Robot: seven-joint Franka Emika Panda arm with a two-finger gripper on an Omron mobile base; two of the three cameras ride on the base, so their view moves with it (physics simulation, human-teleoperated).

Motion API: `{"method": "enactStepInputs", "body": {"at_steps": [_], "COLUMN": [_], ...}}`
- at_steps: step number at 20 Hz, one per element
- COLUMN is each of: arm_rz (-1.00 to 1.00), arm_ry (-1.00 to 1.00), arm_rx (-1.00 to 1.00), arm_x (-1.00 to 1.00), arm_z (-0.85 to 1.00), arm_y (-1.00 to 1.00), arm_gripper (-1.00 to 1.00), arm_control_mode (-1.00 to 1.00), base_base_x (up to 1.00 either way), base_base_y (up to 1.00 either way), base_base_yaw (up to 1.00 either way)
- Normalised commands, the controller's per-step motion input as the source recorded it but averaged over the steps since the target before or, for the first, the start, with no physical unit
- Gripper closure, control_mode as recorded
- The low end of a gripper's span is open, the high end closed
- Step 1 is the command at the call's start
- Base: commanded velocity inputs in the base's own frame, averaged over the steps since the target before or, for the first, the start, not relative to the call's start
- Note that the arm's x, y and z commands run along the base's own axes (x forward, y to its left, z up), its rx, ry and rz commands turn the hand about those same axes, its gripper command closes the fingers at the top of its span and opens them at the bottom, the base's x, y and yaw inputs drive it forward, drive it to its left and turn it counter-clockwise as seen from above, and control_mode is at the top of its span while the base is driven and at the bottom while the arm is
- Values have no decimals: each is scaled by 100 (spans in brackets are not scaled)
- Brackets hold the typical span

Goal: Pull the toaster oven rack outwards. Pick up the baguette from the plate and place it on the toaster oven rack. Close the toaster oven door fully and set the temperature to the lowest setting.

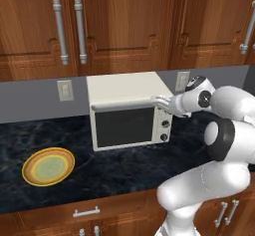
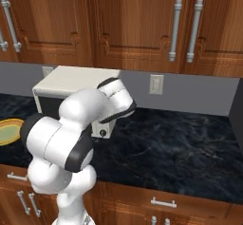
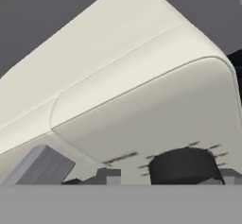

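here the boxy cream-white toaster oven stands on the dark marbled worktop with its dark glass door shut. the white arm's pincer is at the oven's upper right front corner, just beside the right end of the pale bar handle, whose long axis runs leftward from it. in the hand view a dark round knob lies close ahead. whether the pincer is spread, i cannot tell. the round yellow-rimmed plate lies well apart, to the left.
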Motion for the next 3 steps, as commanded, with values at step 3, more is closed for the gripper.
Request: {"method": "enactStepInputs", "body": {"at_steps": [3], "arm_rz": [32], "arm_ry": [0], "arm_rx": [-28], "arm_x": [95], "arm_z": [-88], "arm_y": [-100], "arm_gripper": [100], "arm_control_mode": [-100], "base_base_x": [0], "base_base_y": [0], "base_base_yaw": [0]}}
